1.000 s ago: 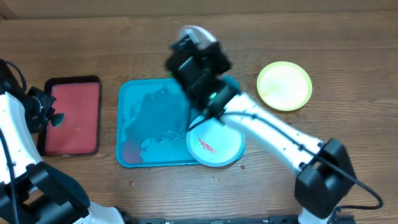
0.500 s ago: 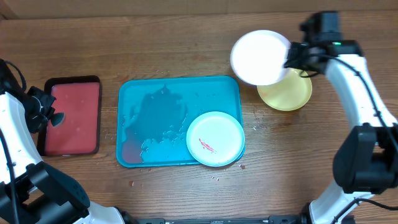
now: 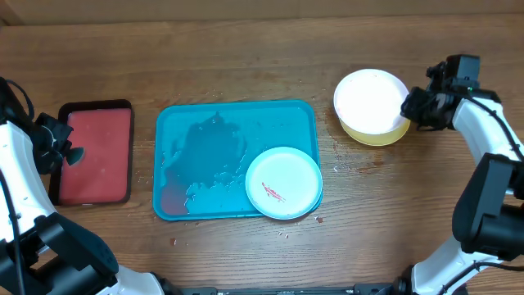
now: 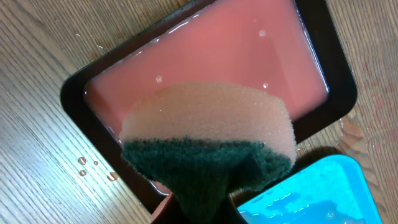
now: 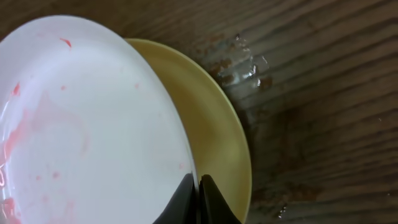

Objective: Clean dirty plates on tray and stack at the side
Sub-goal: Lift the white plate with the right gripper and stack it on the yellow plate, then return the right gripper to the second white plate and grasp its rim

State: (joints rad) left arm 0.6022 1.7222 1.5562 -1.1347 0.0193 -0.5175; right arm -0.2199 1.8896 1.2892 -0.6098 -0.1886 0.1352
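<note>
My right gripper (image 3: 412,106) (image 5: 198,186) is shut on the rim of the white plate (image 3: 370,101) (image 5: 87,124), holding it over the yellow-green plate (image 3: 378,133) (image 5: 214,137) at the table's right side. Faint pink smears show on the white plate. A pale mint plate (image 3: 284,182) with a red smear lies in the turquoise tray (image 3: 205,139) at its front right corner. My left gripper (image 4: 200,211) is shut on a sponge (image 4: 208,140), pink foam with a dark green scrub side, held above the black tray (image 3: 94,153) (image 4: 205,68).
The black tray holds pink liquid. The turquoise tray's floor is wet, with a reddish patch at its front left. Water drops and crumbs dot the wood (image 3: 282,233) in front of the tray and beside the yellow-green plate (image 5: 249,65).
My right arm has swung from over the tray to the right, carrying the white plate to above the yellow-green plate. The left arm has not moved.
</note>
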